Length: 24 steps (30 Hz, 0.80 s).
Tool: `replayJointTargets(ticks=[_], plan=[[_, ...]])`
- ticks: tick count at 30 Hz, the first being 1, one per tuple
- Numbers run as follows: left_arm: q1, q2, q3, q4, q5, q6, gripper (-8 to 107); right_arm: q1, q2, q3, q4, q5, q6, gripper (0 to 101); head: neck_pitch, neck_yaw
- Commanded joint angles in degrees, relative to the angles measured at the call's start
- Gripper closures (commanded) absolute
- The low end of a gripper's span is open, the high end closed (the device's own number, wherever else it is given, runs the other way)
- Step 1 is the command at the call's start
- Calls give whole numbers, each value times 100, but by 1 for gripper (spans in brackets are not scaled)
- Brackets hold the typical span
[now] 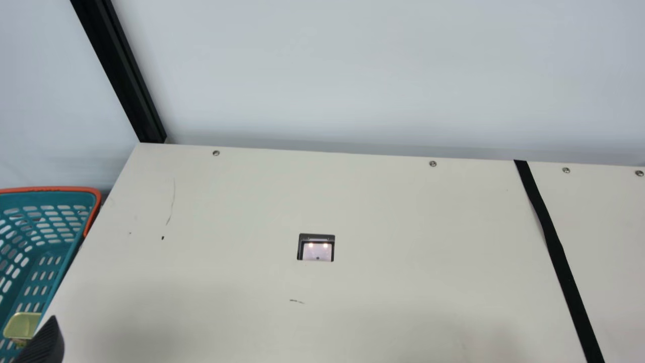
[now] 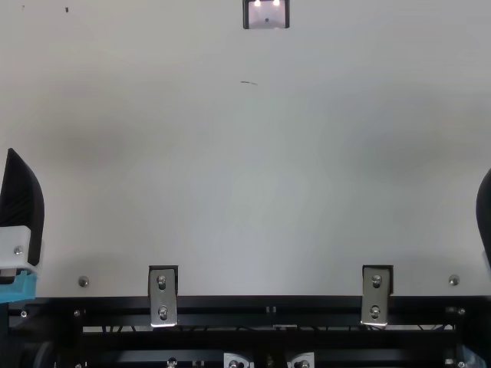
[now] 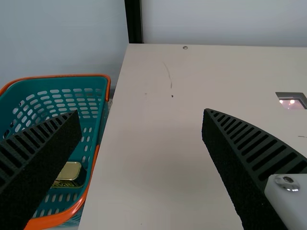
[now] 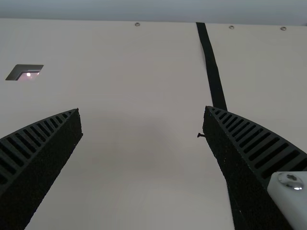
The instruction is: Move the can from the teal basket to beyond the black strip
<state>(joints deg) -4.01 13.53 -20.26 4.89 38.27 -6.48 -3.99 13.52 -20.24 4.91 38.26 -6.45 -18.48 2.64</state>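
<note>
The can (image 1: 22,325), a squat tin with a pale gold lid, lies inside the teal basket (image 1: 53,249) off the table's left side. My left gripper (image 2: 21,211) is over the table's left part; in the left wrist view that gripper (image 3: 142,114) is open, nothing between its fingers, with the can (image 3: 71,173) partly behind one finger. At the top view's right edge is my right gripper (image 2: 484,215). The right wrist view has this gripper (image 4: 142,110) open and empty, one finger overlapping the black strip (image 4: 212,69). The black strip (image 1: 559,254) crosses the table's right part.
The cream table (image 1: 383,212) has a small square recess (image 1: 316,247) with lights near its middle and screws along its far edge. A black post (image 1: 123,75) rises at the far left corner before the pale wall. Metal brackets (image 2: 163,297) line the near edge.
</note>
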Motion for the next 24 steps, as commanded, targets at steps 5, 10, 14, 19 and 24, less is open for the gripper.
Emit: replayJointTargets(ticks=[5, 10, 14, 19, 24], plan=[[0, 0, 0, 0, 0, 0, 9, 0, 0, 0, 0, 0, 0, 0, -7, 63], [0, 0, 0, 0, 0, 0, 9, 0, 0, 0, 0, 0, 0, 0, -7, 63], [0, 0, 0, 0, 0, 0, 9, 0, 0, 0, 0, 0, 0, 0, -7, 63], [0, 0, 0, 0, 0, 0, 9, 0, 0, 0, 0, 0, 0, 0, -7, 63], [0, 0, 0, 0, 0, 0, 9, 0, 0, 0, 0, 0, 0, 0, -7, 63]])
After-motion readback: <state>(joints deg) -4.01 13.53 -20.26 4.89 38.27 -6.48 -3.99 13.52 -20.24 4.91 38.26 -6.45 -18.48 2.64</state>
